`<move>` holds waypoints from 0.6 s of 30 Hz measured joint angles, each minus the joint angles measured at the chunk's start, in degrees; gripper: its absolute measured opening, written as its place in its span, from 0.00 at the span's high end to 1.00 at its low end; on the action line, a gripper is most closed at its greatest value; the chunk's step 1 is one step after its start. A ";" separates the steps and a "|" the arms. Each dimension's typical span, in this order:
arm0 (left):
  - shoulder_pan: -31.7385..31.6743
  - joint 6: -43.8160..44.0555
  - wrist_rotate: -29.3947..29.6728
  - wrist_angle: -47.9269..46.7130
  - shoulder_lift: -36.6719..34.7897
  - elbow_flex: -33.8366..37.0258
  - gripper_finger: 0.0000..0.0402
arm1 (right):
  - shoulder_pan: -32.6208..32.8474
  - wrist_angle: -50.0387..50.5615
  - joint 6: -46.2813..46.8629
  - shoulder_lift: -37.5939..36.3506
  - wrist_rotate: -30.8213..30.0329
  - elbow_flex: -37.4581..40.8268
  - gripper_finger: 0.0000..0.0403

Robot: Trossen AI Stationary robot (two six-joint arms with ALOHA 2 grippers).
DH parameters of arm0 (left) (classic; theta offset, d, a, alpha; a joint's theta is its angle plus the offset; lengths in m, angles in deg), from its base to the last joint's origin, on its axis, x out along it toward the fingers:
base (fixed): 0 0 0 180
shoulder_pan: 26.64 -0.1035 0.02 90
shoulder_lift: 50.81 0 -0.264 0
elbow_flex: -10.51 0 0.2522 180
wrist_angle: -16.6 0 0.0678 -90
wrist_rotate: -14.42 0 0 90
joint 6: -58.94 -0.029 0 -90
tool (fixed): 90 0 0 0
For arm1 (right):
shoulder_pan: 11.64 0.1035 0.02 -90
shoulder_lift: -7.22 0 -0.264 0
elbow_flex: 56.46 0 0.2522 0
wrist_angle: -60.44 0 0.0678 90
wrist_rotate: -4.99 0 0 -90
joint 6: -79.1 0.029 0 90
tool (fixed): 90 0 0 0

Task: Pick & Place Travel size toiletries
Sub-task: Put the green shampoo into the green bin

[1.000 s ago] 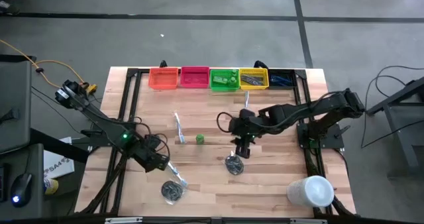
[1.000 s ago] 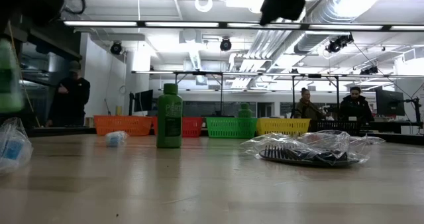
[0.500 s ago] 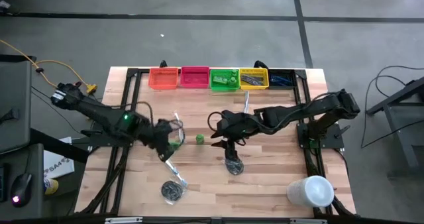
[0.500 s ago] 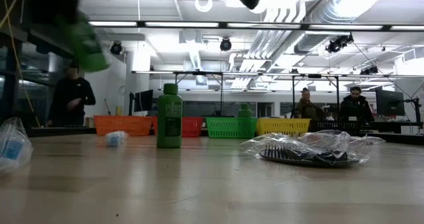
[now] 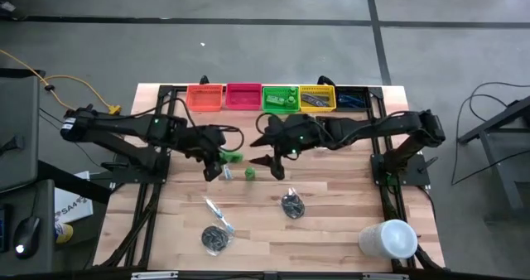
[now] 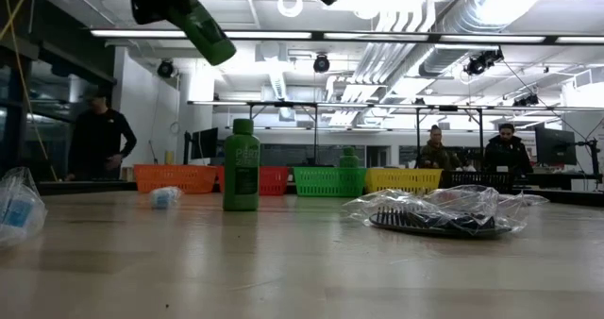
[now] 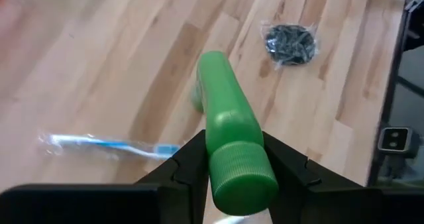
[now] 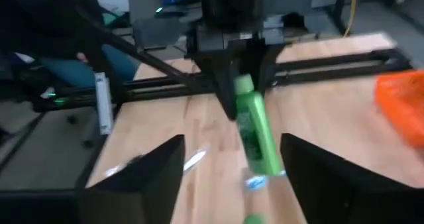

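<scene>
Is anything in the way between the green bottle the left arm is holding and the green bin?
Yes: the right gripper, open, hangs facing the green bottle held by the left gripper, roughly between it and the green bin.

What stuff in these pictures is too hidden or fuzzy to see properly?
- Right pincer, low view: cut off by the top edge, so nothing of its fingers shows there.
- Dark-blue bin, high view: its contents are too small to name.
- Green bottle in the left pincer, left wrist view: its label faces away.
- People behind the table, low view: too far off to make out.
</scene>
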 joint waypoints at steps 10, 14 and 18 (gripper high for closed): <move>-2.46 -11.68 -1.50 0.75 0.04 -0.57 0.73 | -3.87 3.51 -5.51 8.37 1.15 -9.47 0.29; -2.32 -13.99 -1.99 1.44 0.04 -0.57 0.73 | -4.78 7.78 -7.61 12.68 4.14 -13.41 0.31; -2.32 -15.59 -1.96 1.43 0.04 -0.57 0.73 | -5.22 9.00 -7.81 15.90 7.61 -14.97 0.31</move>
